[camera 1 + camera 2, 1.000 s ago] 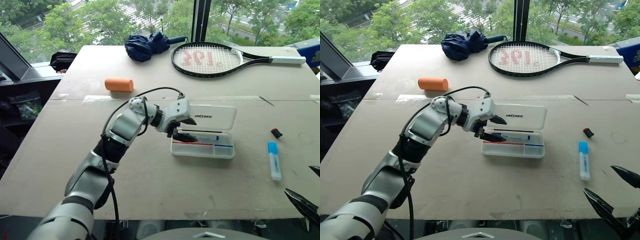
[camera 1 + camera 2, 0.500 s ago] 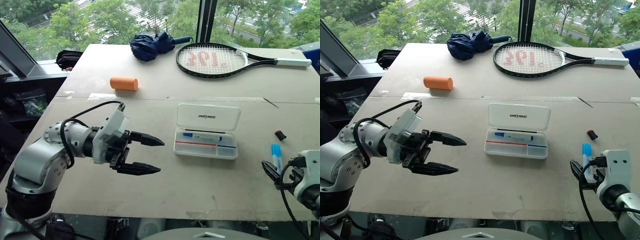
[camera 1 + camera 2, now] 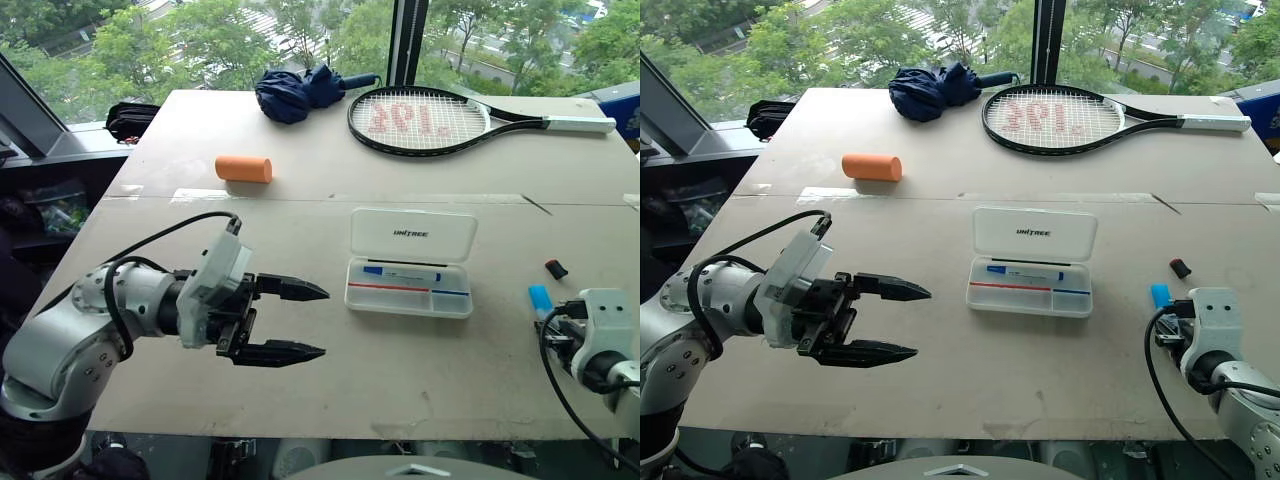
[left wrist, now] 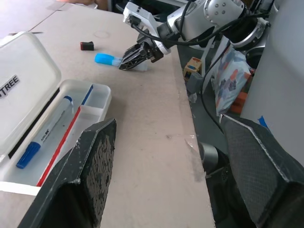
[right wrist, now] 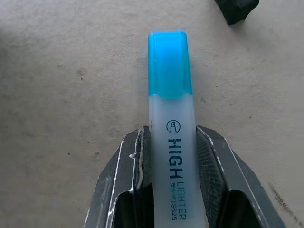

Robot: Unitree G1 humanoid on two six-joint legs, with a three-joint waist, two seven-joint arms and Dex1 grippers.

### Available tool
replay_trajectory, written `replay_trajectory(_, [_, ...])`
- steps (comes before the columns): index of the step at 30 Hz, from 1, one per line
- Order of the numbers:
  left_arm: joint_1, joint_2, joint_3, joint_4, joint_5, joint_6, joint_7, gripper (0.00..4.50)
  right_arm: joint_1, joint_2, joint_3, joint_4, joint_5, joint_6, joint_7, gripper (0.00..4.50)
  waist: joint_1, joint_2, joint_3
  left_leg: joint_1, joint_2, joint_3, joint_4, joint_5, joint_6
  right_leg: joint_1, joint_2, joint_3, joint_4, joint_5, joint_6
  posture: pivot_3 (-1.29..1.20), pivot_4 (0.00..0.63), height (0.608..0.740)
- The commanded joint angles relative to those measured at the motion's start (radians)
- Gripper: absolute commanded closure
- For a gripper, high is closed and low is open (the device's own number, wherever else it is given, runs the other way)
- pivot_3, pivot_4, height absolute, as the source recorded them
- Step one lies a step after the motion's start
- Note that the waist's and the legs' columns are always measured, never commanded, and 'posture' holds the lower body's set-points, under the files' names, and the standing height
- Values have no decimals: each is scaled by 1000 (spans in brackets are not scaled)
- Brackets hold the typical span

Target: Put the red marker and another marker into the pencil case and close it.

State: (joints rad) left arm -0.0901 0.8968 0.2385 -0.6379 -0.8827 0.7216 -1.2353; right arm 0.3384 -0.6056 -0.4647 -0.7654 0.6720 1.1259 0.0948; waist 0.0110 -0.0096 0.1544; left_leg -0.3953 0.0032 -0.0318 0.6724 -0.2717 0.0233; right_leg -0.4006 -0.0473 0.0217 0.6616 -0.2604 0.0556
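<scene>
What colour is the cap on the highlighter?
Bright blue cap on the highlighter; best seen in the right wrist view.

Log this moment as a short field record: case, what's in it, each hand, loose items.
pencil case: lid open, on the table
inside: blue-capped marker
right hand: closed on the blue-capped highlighter lying on the table
left hand: open, empty, off to the case's left
loose: small black-and-red piece beyond the highlighter
</scene>
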Motion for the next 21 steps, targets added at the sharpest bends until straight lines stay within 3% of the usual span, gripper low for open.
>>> replay_trajectory(1, [89,-48,79,3,55,-119,32,986,-83,-180,37,-81,33,-175,307,3835,-18,2,1,1,0,1,0,0,0,0,0,1,0,0,0,0,150,730])
replay_trajectory(4, [129,-7,140,66,-4,-116,-60,986,-249,-370,188,-28,14,-248,528,3835,-37,2,2,4,4,3,-1,0,0,0,4,2,1,0,0,0,150,730])
replay_trajectory(8, [186,42,218,98,-28,-120,-138,986,-509,-465,470,110,-111,-368,735,3835,-23,3,3,3,7,-1,-2,0,0,0,8,-2,1,-1,-2,0,150,730])
replay_trajectory(13, [343,35,349,76,6,-152,-168,986,-886,-295,806,312,-257,-395,873,3835,-41,0,7,-1,6,2,-2,0,0,-4,5,1,0,0,-2,0,150,730])
replay_trajectory(21, [444,44,454,-38,-62,-107,-83,986,-986,-196,932,373,-330,-403,967,3835,-8,0,8,-6,3,-2,-2,0,-1,-7,-7,-5,0,0,-2,0,150,730])
